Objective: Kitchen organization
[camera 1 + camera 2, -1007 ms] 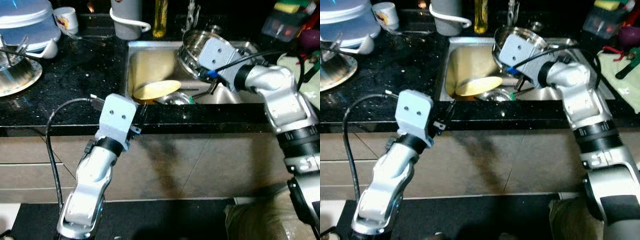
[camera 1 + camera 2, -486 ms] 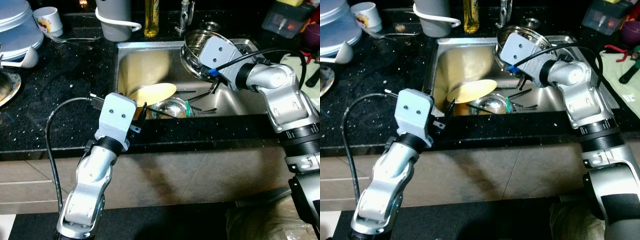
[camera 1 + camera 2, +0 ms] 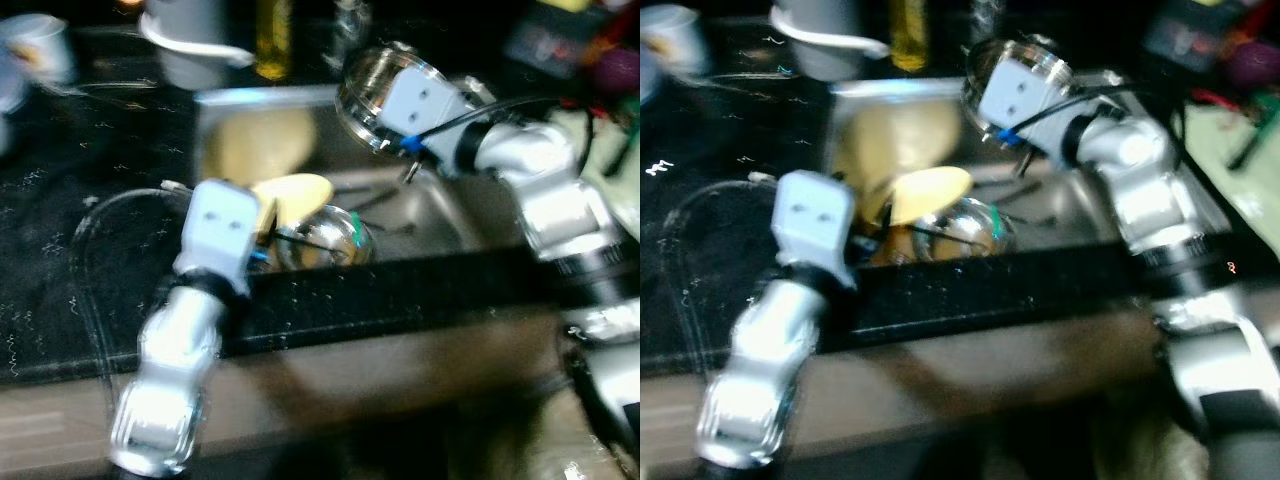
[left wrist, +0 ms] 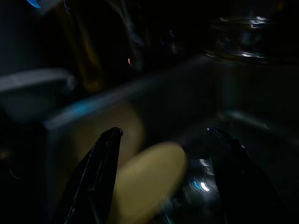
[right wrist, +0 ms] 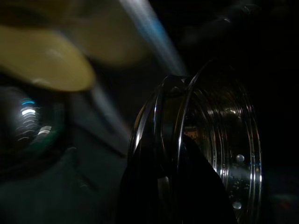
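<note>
R pincer (image 5: 170, 154) clenched on shiny steel pot (image 3: 370, 85) rim, upper centre; L pincer (image 4: 163, 172) released, pale yellow oval plate (image 3: 290, 192) just ahead, frame centre.

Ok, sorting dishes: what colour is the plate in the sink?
Pale yellow plate; clearest in the right eye view.

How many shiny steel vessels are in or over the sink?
2. One round steel pot is clamped on its rim by the right gripper above the sink; one steel bowl lies inside. Others may be hidden.
</note>
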{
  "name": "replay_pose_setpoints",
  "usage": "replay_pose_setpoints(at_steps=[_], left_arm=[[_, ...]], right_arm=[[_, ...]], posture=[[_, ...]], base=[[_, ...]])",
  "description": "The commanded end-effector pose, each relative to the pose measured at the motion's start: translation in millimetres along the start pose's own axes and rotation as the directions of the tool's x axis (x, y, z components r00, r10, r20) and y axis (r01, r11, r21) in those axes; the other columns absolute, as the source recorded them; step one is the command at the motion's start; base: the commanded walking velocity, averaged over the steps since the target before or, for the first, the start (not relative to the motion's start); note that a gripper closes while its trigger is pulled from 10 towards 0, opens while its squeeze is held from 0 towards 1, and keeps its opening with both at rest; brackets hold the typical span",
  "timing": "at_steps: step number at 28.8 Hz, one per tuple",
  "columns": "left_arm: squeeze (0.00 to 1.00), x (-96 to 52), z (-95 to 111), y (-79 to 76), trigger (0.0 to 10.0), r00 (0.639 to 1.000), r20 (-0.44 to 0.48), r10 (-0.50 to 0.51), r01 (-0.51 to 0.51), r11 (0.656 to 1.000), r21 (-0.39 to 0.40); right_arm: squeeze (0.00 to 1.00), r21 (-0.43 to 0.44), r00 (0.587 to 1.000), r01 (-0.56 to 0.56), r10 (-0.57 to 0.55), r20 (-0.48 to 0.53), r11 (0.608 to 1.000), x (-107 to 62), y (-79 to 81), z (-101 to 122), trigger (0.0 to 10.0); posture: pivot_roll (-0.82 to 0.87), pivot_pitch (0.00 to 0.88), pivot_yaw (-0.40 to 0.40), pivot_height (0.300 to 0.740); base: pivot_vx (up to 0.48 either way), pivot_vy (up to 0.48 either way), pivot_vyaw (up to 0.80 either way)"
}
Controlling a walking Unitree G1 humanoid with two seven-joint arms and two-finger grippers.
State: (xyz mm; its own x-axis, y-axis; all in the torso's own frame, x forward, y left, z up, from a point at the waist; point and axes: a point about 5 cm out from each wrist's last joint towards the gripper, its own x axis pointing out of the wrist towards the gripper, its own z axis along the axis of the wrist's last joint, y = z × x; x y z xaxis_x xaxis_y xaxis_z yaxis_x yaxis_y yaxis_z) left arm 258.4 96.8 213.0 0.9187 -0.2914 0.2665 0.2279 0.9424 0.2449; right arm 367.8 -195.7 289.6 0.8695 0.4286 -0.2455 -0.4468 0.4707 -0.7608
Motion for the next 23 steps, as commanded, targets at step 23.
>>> replay_pose_setpoints(at_steps=[23], left_arm=[[0.0,-7.2,-11,1.6,10.0,0.996,-0.066,0.055,-0.056,0.998,-0.015]], right_arm=[[0.0,-0.157,0.96,-0.279,0.268,-0.086,0.947,17.9,31.1,10,10.0]], posture=[[0.02,0.057,-0.073,0.74]], base=[[0.068,0.0,0.0]])
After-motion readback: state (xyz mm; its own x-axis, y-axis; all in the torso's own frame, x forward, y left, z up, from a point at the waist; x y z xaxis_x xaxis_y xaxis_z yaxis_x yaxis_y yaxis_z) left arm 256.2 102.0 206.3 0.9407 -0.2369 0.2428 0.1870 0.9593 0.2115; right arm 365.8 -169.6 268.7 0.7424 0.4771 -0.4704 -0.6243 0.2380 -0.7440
